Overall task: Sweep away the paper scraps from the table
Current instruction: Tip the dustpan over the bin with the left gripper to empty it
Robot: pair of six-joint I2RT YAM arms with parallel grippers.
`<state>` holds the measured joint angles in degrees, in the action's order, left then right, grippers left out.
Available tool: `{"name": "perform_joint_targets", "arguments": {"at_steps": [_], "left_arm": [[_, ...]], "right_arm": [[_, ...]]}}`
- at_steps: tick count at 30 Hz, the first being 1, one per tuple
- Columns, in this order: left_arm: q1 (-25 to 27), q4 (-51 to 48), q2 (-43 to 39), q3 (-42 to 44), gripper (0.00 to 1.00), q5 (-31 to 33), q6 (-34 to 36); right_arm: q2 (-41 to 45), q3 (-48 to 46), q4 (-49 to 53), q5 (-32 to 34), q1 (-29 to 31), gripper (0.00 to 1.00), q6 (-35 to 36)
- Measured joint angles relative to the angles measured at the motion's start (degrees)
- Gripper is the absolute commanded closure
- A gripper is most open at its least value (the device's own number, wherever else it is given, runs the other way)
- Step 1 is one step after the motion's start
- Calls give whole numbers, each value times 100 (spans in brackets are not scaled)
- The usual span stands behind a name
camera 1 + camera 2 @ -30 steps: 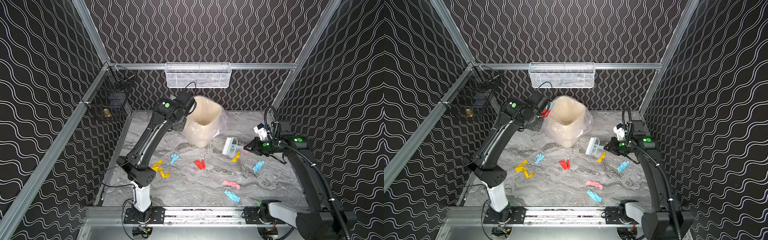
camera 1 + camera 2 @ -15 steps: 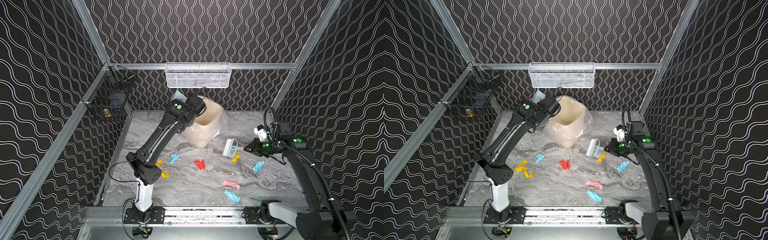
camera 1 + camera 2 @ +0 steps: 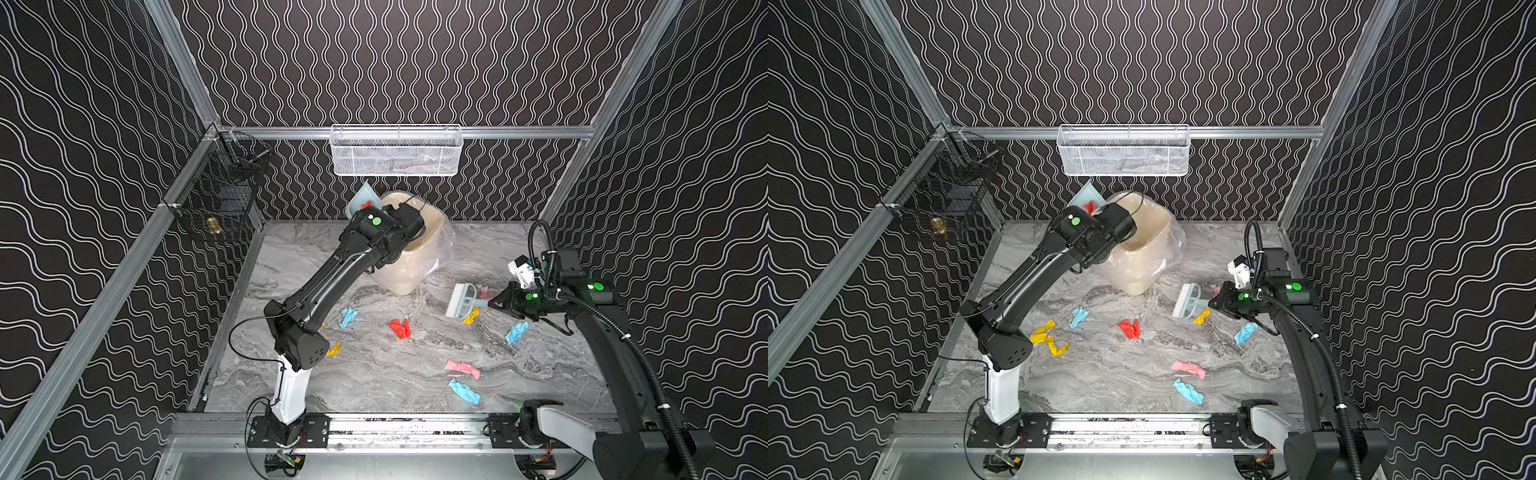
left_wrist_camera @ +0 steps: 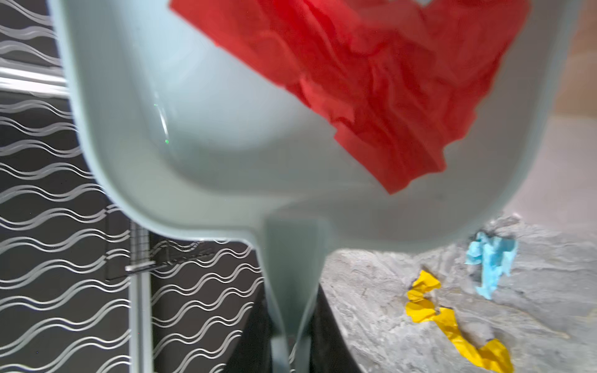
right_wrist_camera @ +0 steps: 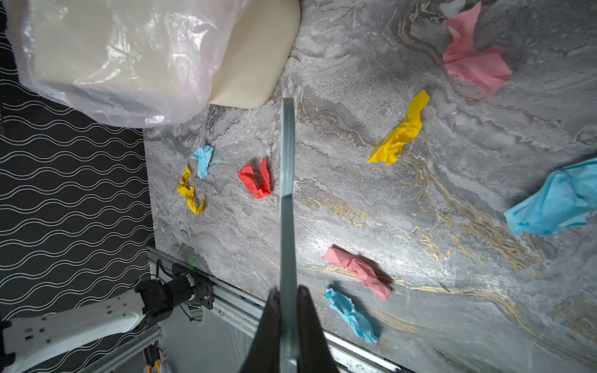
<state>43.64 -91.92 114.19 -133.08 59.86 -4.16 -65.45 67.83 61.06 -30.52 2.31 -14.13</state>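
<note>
In both top views the left arm (image 3: 332, 270) has risen, dustpan (image 3: 360, 199) tilted up by the bin (image 3: 409, 266), paper scraps (image 3: 400, 328) strewn over the table (image 3: 374, 374); left wrist: left gripper (image 4: 290, 352) pinches the dustpan's handle; right wrist: right gripper (image 5: 288, 323) clamps the brush (image 5: 287, 193).

No legible text (none anywhere) —

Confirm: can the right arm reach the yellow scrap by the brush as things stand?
Probably yes. The right gripper, shut on the brush, hangs right beside that yellow scrap, and only other paper scraps lie around it, so nothing seems to block it.
</note>
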Motion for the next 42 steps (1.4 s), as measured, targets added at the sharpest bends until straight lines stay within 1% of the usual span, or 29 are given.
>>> {"name": "perform_joint_targets", "arguments": {"at_steps": [8, 10, 17, 20, 24, 27, 31, 42], "left_arm": [[273, -2, 155, 35, 100, 815, 157], [372, -2, 201, 59, 100, 1062, 295], [505, -11, 258, 490, 100, 1700, 472], [520, -9, 243, 566, 100, 1945, 647], [540, 52, 240, 623, 100, 2223, 1113], [544, 186, 240, 640, 100, 2358, 1412], [544, 367, 192, 872, 100, 2500, 1751], [538, 767, -52, 1115, 100, 2544, 2400]], "right_arm": [[63, -83, -15, -2, 0, 100, -22], [107, -127, -15, -2, 0, 100, -24], [236, -225, -17, -20, 0, 100, -42], [291, -289, -24, -22, 0, 100, -42], [350, -345, -37, -24, 0, 100, -44], [398, -389, -59, -22, 0, 100, -46], [466, -428, -83, -22, 0, 100, -96], [732, -820, -175, -44, 0, 100, -192]]}}
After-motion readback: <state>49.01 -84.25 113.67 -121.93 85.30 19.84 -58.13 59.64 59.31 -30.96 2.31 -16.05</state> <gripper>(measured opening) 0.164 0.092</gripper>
